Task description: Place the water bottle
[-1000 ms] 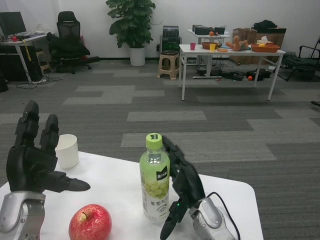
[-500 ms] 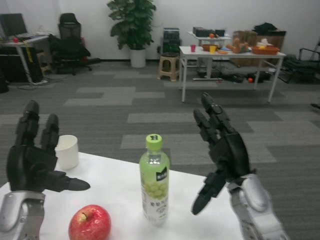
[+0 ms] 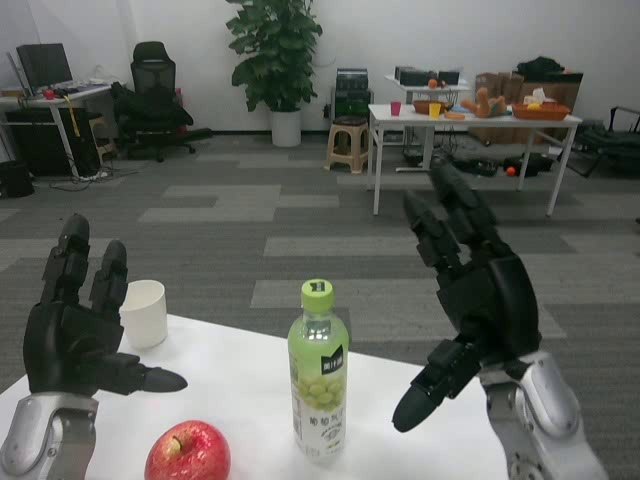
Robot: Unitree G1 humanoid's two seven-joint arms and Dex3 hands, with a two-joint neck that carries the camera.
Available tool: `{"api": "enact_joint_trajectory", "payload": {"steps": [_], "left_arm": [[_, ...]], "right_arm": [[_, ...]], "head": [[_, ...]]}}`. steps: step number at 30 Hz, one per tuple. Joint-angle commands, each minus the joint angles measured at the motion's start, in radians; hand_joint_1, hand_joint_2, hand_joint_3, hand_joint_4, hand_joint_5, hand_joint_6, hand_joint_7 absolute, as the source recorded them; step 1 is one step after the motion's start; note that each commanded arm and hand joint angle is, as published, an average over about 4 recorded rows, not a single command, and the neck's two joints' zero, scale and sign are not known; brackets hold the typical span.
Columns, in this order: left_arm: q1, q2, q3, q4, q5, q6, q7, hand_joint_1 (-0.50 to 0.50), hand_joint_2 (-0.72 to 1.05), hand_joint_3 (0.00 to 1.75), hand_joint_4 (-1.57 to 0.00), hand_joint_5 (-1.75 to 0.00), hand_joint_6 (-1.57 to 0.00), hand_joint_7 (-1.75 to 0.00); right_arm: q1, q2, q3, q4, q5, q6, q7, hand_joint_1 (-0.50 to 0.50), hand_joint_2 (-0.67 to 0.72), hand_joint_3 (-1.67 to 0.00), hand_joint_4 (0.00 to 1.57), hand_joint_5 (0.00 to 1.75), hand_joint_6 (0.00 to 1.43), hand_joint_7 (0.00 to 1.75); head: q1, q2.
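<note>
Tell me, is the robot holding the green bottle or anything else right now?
No, nothing is held. The bottle stands alone on the table; the right hand and left hand are both open.

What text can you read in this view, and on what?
Bottle: a small dark square tag on the label with pale characters, too small to read; a grape picture below it.
Bottle cap: a dark mark, unreadable.
Cup, apple: no text.
Far table items: too distant to read.

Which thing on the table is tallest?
The bottle. It stands upright with a green cap, rising well above the squat white cup and the round red apple.
</note>
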Motion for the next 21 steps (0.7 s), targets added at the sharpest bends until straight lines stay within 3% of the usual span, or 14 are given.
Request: {"api": "enact_joint_trajectory", "payload": {"steps": [1,21], "left_arm": [[0.013,0.009,0.012,-0.007,-0.002,0.003,0.001,-0.48,-0.19,0.09,0.00,0.00,0.00,0.00],[0.016,0.010,0.012,-0.016,-0.002,0.003,0.001,-0.49,-0.19,0.09,0.00,0.00,0.00,0.00]], "right_arm": [[0.004,0.005,0.012,-0.006,0.022,-0.045,-0.022,-0.44,0.34,0.00,0.00,0.00,0.00,0.00],[0.004,-0.001,0.037,-0.006,0.034,-0.063,-0.024,-0.46,0.34,0.00,0.00,0.00,0.00,0.00]], "head": [[-0.002,0.001],[-0.002,0.001]]}}
